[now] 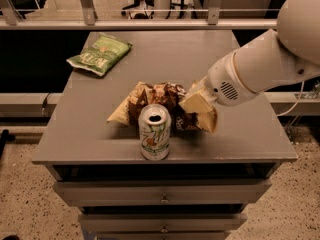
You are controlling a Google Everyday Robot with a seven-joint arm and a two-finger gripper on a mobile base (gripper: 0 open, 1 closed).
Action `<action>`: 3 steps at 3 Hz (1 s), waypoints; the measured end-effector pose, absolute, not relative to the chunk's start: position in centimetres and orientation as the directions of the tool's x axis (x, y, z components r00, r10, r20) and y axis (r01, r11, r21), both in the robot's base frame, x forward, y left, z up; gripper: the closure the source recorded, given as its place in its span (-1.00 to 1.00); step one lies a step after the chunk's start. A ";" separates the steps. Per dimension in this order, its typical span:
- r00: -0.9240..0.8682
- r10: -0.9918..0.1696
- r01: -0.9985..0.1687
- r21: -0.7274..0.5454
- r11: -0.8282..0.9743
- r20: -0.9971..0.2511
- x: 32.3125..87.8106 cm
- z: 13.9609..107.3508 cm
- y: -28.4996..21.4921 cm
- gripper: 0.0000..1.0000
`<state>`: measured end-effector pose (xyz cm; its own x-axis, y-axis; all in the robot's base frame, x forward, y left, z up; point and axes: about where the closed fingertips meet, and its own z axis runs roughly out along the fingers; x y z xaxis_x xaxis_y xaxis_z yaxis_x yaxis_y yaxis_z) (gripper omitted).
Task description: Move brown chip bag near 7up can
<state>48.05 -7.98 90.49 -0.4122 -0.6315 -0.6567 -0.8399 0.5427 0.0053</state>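
Note:
The brown chip bag point(159, 97) is held crumpled over the grey table point(75, 134), just behind the 7up can point(154, 132) and touching or almost touching it. The can stands upright near the table's front edge, its top opened. My gripper point(201, 112) comes in from the right on a white arm and is shut on the bag's right end. Its tan fingers point(196, 103) cover that end of the bag.
A green chip bag point(100, 54) lies at the table's back left. The table has drawers point(162, 196) below its front edge. A metal railing point(150, 14) runs behind the table. My white arm point(270, 59) hangs over the table's right side.

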 end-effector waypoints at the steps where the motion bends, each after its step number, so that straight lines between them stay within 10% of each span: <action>1: -0.433 -0.634 -0.827 0.002 0.562 -0.640 47.9 90.0 -8.6 0.66; 3: -0.464 -0.636 -0.815 0.016 0.579 -0.616 47.6 88.5 -9.0 -0.43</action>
